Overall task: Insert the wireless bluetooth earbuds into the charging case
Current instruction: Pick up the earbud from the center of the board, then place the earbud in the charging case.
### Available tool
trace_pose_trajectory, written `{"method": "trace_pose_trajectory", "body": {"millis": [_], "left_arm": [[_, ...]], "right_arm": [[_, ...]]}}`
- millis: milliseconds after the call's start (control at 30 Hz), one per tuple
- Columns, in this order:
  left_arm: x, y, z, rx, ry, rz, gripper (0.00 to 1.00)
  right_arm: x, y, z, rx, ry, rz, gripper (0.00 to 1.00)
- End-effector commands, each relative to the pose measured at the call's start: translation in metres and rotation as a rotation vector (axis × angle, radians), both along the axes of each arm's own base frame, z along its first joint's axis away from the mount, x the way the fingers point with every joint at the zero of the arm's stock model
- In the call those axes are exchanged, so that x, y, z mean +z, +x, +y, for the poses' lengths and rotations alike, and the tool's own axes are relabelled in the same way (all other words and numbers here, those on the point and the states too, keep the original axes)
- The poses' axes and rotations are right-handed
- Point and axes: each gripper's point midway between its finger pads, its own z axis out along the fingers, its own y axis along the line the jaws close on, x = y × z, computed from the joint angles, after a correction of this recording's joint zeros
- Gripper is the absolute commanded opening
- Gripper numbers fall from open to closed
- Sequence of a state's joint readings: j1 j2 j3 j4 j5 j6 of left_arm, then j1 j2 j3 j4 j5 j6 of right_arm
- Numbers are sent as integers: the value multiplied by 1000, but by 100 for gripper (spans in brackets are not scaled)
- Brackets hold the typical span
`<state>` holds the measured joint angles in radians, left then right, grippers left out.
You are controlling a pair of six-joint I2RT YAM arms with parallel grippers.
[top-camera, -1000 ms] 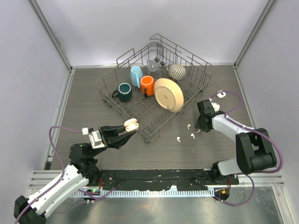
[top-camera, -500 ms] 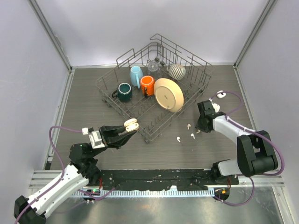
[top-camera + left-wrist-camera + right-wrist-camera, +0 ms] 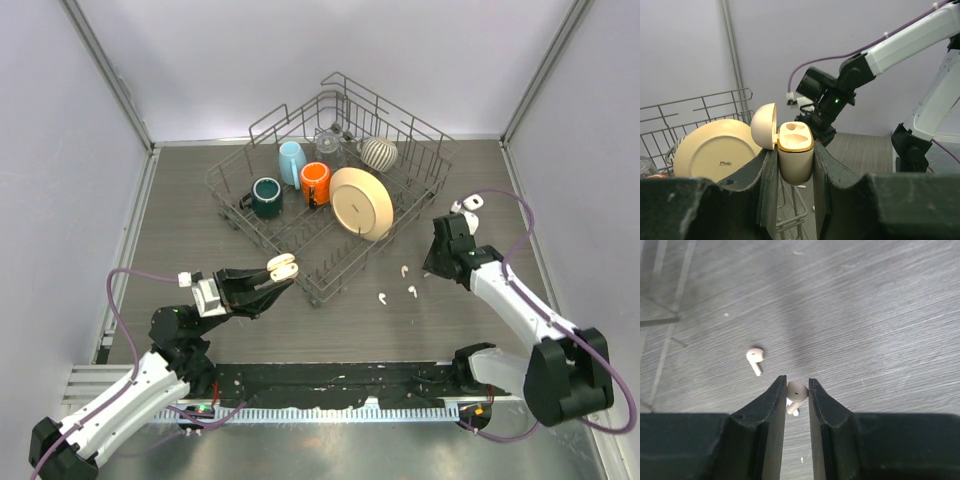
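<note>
While both sockets are sitting empty, nothing is inserted yet.

Top view: left gripper (image 3: 279,273) is clamping the open charging case (image 3: 281,266). Three loose earbuds (image 3: 404,270) are lying on the dark wood-grain worktop (image 3: 180,220), just left of the right gripper (image 3: 433,266). Dish rack (image 3: 316,298) and grey walls are sitting beyond.

Left wrist: lid is hanging open.

Right wrist: jaws are pinching one held earbud (image 3: 796,391), with another lying up-left.

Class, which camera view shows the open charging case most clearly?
Left wrist: the charging case fills the centre, lid open, both sockets empty, clamped by the left gripper. Top external shows the case tiny. Right wrist shows only earbuds, not the case.
</note>
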<state>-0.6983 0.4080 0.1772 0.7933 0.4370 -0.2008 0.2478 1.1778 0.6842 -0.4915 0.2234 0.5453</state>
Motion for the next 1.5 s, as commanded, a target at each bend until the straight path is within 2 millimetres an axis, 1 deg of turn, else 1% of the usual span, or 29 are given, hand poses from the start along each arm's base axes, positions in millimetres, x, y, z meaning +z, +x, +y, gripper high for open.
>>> {"method": "trace_pose_trajectory", "body": {"millis": [0, 67, 100, 167, 200, 233, 300, 333, 500, 633, 767, 800, 833, 900, 1000, 1033, 1067, 1100, 1133, 1167, 1200, 1233, 1267, 1300, 1333, 1367, 1400, 1433, 1467], "left_arm": [[15, 0, 0, 2, -25, -29, 0], [16, 1, -1, -1, -28, -29, 0], [17, 1, -1, -4, -29, -28, 0], [17, 2, -3, -8, -29, -22, 0], [18, 2, -4, -13, -33, -21, 0], [18, 2, -5, -15, -33, -18, 0], [19, 4, -5, -14, -33, -12, 0], [19, 4, -5, -13, -33, -11, 0], [20, 6, -5, -8, -39, -5, 0], [19, 8, -5, 1, -44, 8, 0], [16, 11, -11, -20, -23, 32, 0], [16, 11, -13, -28, -19, 34, 0], [16, 11, -14, -33, -18, 38, 0], [17, 11, -17, -50, -17, 47, 0], [19, 12, -21, -65, -18, 50, 0], [19, 14, -21, -63, -18, 54, 0], [22, 14, -21, -64, -21, 52, 0], [19, 14, -22, -65, -17, 56, 0], [19, 15, -23, -67, -13, 58, 0], [20, 15, -23, -68, -17, 56, 0], [20, 15, -24, -68, -16, 57, 0], [19, 16, -24, -64, -15, 62, 0], [18, 17, -24, -62, -16, 63, 0], [20, 17, -23, -61, -20, 64, 0], [18, 18, -23, -56, -18, 69, 0], [18, 19, -23, -55, -19, 71, 0], [18, 19, -23, -54, -22, 72, 0], [18, 20, -23, -50, -23, 74, 0], [18, 20, -22, -47, -26, 74, 0]], "right_arm": [[62, 13, 2, 30, -6, -175, 1], [89, 14, 5, 40, 5, -251, 1], [97, 12, 6, 46, 10, -266, 1], [122, 12, 12, 70, 25, -333, 1], [130, 11, 15, 79, 27, -353, 1], [144, 10, 23, 107, 34, -385, 1], [162, 6, 28, 127, 26, -436, 1], [177, 4, 37, 156, 37, -472, 1], [221, -4, 53, 230, 74, -576, 1], [243, -9, 63, 286, 97, -628, 1], [262, -12, 77, 346, 113, -678, 1], [270, -15, 84, 373, 123, -696, 1], [275, -15, 85, 376, 116, -713, 1], [290, -18, 95, 404, 132, -755, 1], [305, -17, 105, 432, 122, -794, 1], [307, -21, 116, 467, 127, -798, 1], [307, -18, 121, 471, 109, -802, 1], [311, -19, 127, 481, 103, -810, 1], [313, -25, 138, 513, 109, -815, 1], [312, -22, 143, 500, 79, -816, 1], [317, -24, 148, 513, 65, -826, 1], [320, -34, 162, 556, 76, -837, 1], [318, -34, 170, 566, 52, -833, 1], [324, -34, 169, 544, 18, -852, 1], [328, -38, 176, 551, 15, -868, 1], [330, -48, 187, 581, 16, -878, 1], [332, -49, 189, 567, -24, -889, 1], [337, -52, 194, 564, -13, -908, 1], [338, -62, 202, 592, -8, -919, 1]]}}
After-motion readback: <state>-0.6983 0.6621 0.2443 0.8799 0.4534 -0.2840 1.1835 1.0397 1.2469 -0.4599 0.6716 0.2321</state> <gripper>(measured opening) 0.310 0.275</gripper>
